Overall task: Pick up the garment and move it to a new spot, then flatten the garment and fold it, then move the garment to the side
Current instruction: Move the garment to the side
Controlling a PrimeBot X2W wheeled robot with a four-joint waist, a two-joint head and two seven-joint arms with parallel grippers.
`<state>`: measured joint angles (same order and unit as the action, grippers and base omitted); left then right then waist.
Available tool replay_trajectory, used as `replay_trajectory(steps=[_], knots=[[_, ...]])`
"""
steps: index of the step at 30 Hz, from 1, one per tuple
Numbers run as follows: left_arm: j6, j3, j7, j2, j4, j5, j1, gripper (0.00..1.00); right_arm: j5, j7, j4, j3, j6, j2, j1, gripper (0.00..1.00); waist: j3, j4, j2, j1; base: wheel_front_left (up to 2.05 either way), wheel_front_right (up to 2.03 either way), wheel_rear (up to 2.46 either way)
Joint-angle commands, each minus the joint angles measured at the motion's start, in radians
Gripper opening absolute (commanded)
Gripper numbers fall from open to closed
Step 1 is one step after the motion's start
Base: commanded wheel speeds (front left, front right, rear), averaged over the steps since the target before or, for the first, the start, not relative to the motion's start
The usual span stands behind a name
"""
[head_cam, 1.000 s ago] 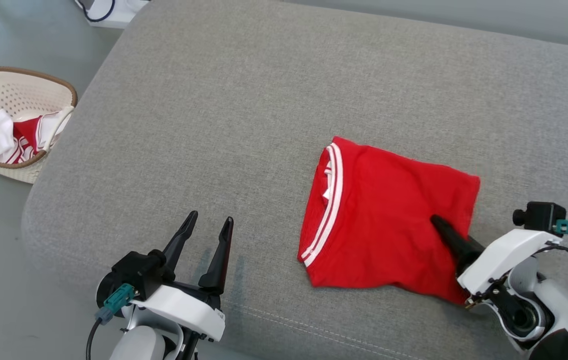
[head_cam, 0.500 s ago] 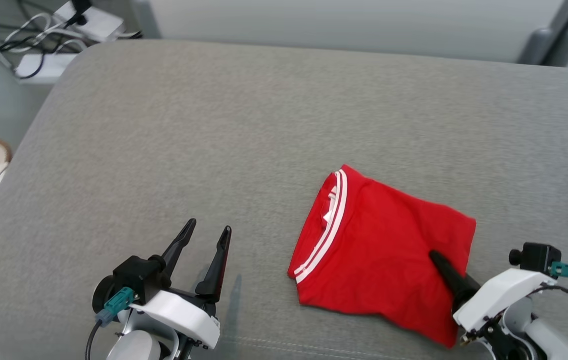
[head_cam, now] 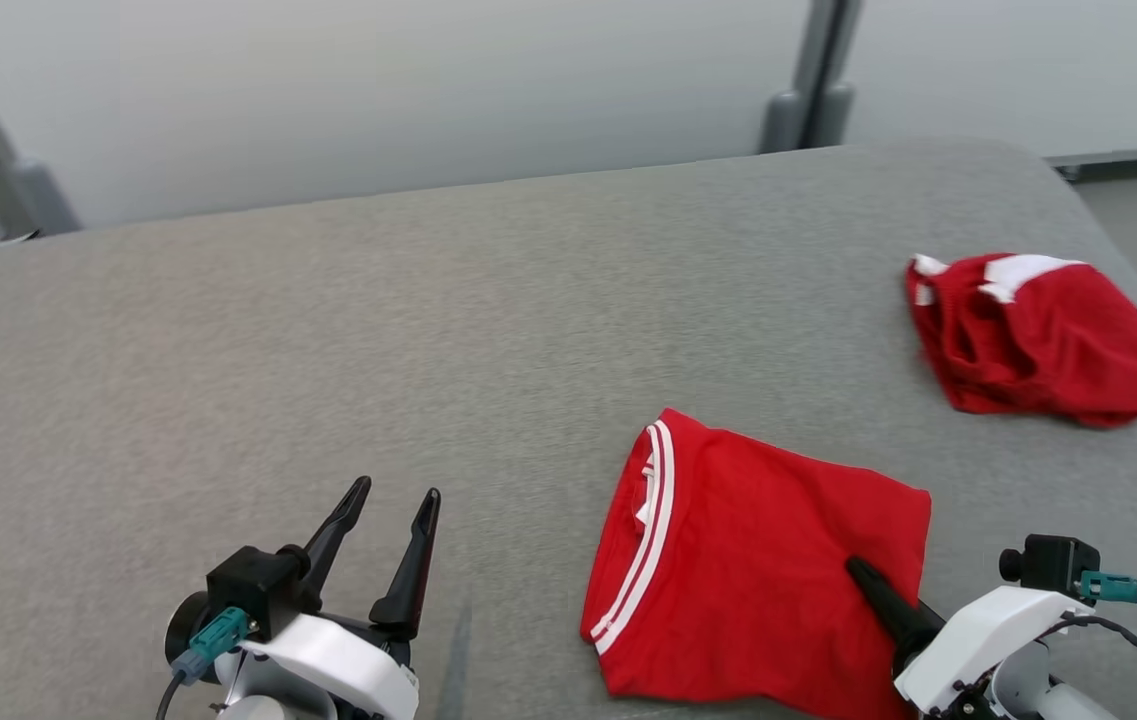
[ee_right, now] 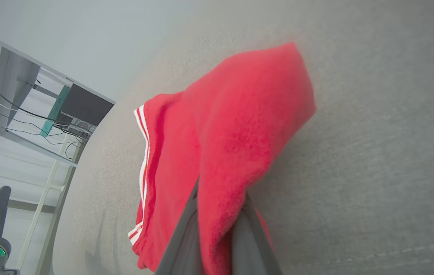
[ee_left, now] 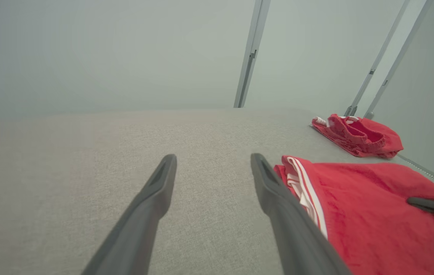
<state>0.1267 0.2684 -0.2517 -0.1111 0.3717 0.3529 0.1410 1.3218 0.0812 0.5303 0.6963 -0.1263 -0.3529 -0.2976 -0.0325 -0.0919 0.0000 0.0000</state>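
So the red shirt is lying folded on the big grey cushion, down at the near edge and over toward the cushion's right half. The band with the two white stripes is on the side facing the cushion's middle.

The right gripper has it by the middle of its right edge. One dark finger sits on top of the fabric, and from the wrist cam you can see a fold of red cloth squeezed between both fingers, so the jaws are basically closed on the cloth.

The left gripper hangs over the cushion's near left part with its jaws spread wide and nothing in them, clear of the shirt.

There's also a second red piece with white trim, bunched up near the cushion's far right corner.
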Motion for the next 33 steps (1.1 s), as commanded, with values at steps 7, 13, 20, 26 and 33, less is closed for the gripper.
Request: replay_trajectory(steps=[7, 13, 20, 26, 33], knots=[[0.004, -0.051, -0.01, -0.002, -0.03, -0.008, 0.018, 1.0, -0.006, 0.012, -0.003, 0.015, -0.004, -0.032, -0.034, 0.0, -0.015, -0.117, 0.0, 0.0, 0.0, 0.0, 0.0], [0.004, -0.065, -0.01, -0.001, -0.041, -0.023, 0.029, 1.0, -0.098, 0.02, 0.019, 0.032, -0.004, -0.085, -0.14, 0.0, -0.061, -0.14, 0.0, 0.0, 0.0, 0.0, 0.0], [0.004, -0.056, -0.01, -0.001, -0.043, -0.032, 0.061, 1.0, -0.257, 0.023, 0.072, 0.055, -0.004, -0.139, -0.34, 0.0, -0.118, -0.135, 0.0, 0.0, 0.0, 0.0, 0.0], [0.004, -0.046, -0.01, -0.003, -0.038, -0.034, 0.087, 1.0, -0.33, -0.016, 0.148, 0.052, -0.004, -0.185, -0.495, 0.0, -0.171, -0.102, 0.0, 0.0, 0.0, 0.0, 0.0], [0.004, -0.032, -0.01, -0.004, -0.037, -0.038, 0.113, 1.0, -0.387, -0.073, 0.255, 0.05, -0.004, -0.233, -0.642, 0.0, -0.23, -0.052, 0.0, 0.0, 0.0, 0.0, 0.0]])
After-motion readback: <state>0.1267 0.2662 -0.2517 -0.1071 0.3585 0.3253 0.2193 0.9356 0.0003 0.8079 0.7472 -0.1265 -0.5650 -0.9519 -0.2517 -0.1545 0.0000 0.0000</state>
